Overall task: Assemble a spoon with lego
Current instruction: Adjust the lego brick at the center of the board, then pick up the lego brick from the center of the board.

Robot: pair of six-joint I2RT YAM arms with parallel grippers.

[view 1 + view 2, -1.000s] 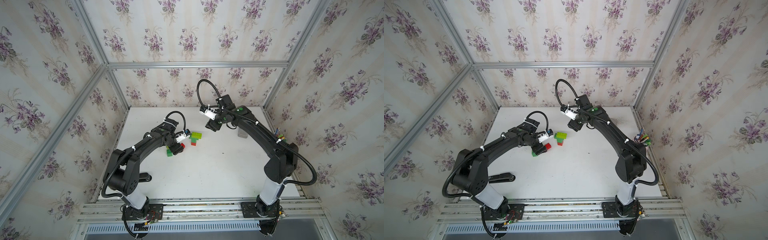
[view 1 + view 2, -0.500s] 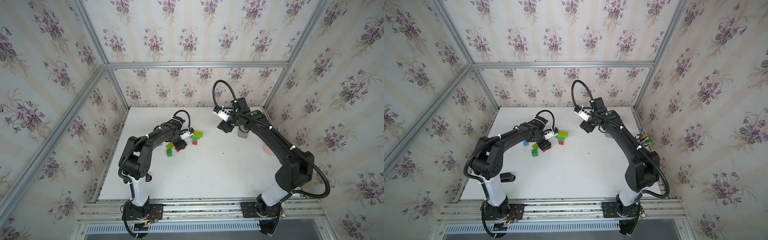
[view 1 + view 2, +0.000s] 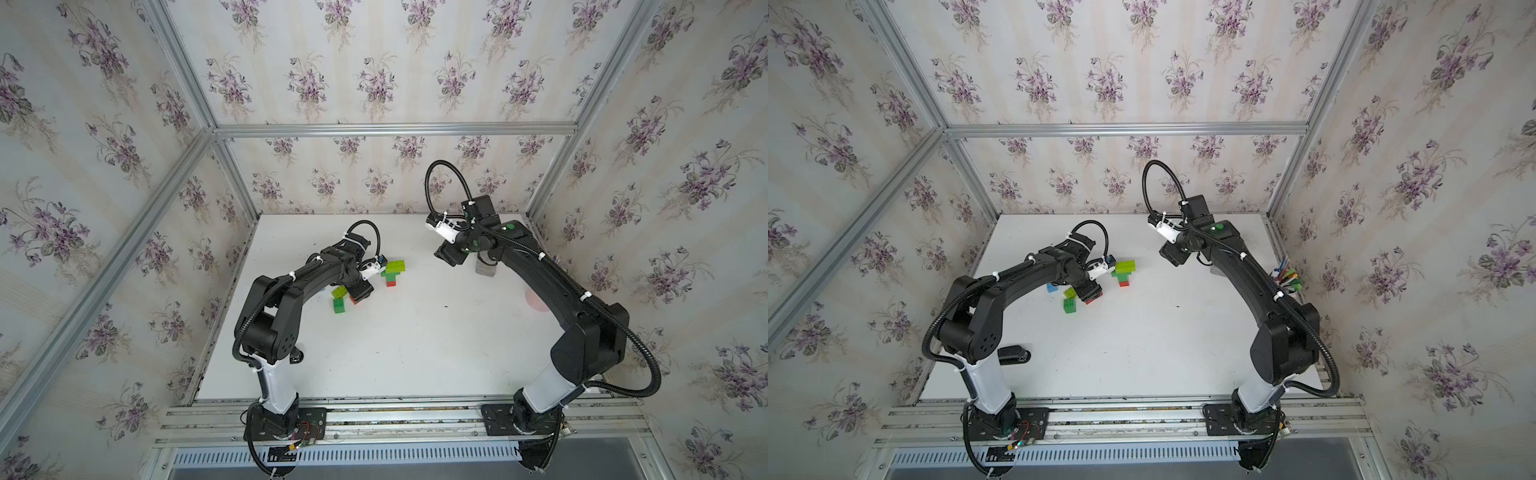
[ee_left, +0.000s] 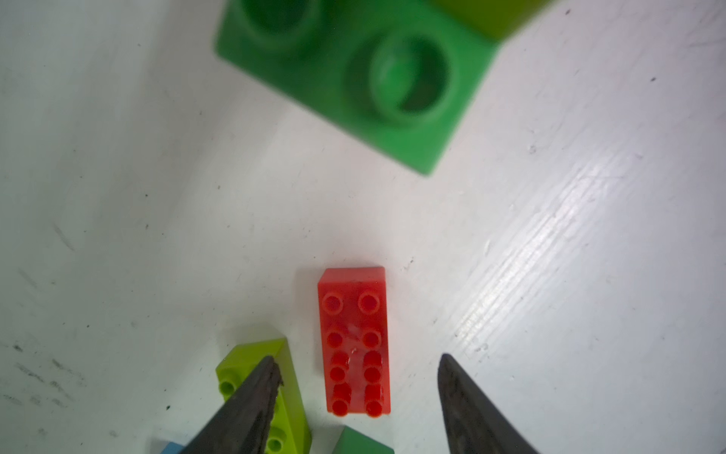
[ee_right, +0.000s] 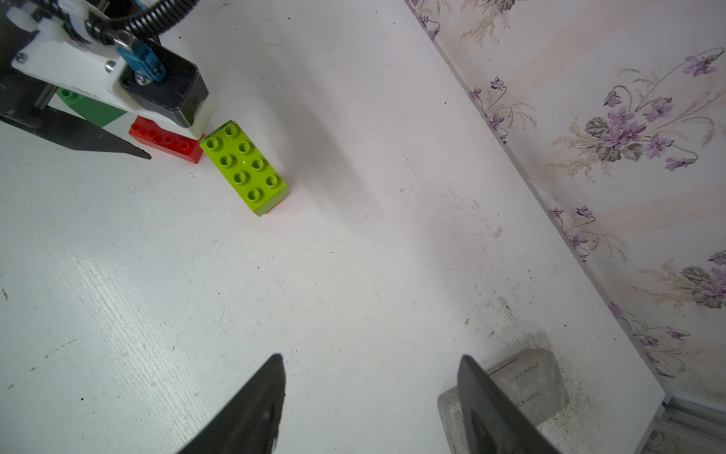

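Observation:
The partly built spoon (image 3: 393,272) lies at mid-table: a lime brick (image 5: 245,169) above a dark green one, with red at the end (image 3: 1124,284). Just left of it lie loose lego: a lime brick (image 3: 339,291), a dark green one (image 3: 339,306) and a small blue one (image 3: 1052,287). My left gripper (image 4: 356,357) is open and low over the table. A red oblong brick (image 4: 355,346) lies between its fingers with a gap on each side, and a lime brick (image 4: 259,377) sits beside one finger. My right gripper (image 5: 372,356) is open and empty, above bare table.
A grey rectangular block (image 5: 522,389) lies next to one right finger, near the right wall (image 5: 589,118). A faint pink spot (image 3: 536,301) marks the table under the right arm. Coloured pens (image 3: 1287,278) stick up at the table's right edge. A black cylinder (image 3: 1015,353) lies by the left arm's base.
My right gripper has swung right, away from the bricks and toward the grey block. The left arm has drawn its elbow in, and its jaws have narrowed around the red brick.

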